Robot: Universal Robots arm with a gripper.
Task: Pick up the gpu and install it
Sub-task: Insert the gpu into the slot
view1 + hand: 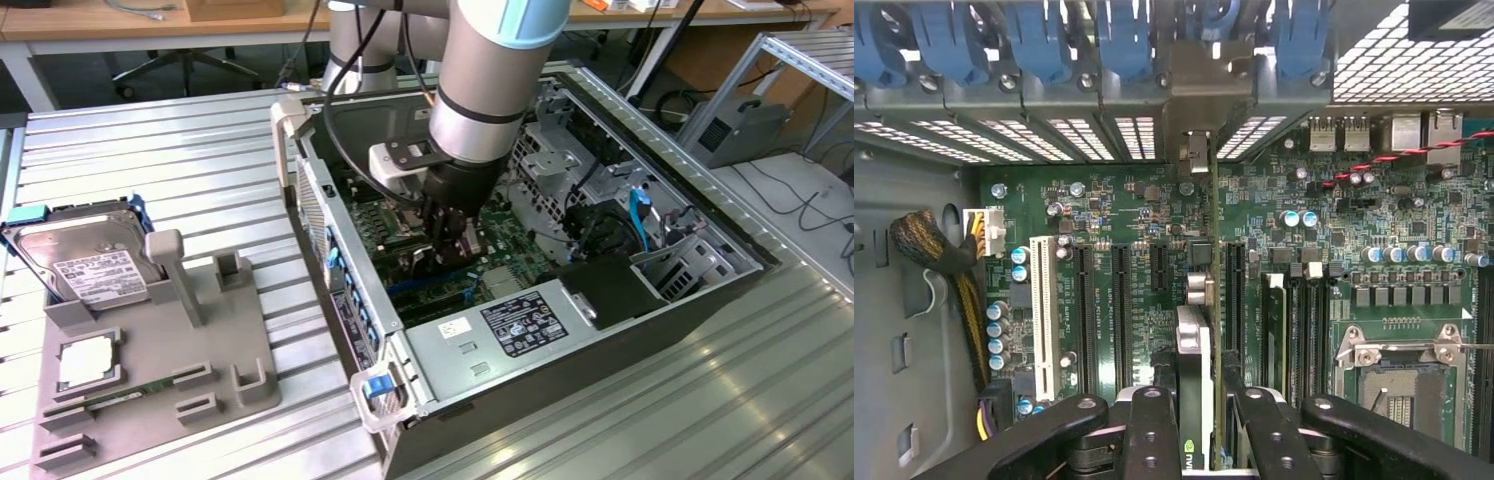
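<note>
Watching my claw (454,245) pinched narrow around the gpu (1194,350), edge-on above the motherboard (1134,220) inside the computer case (587,330); case lies open on a ribbed metal table (200,140), wooden desks (200,20) beyond it.

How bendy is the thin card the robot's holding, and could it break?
Probably stiff: the thin flat rectangular graphics card stands straight on edge between the black fingers. Likely fragile, being so thin, and apt to topple onto the green motherboard if let go unsupported.
</note>
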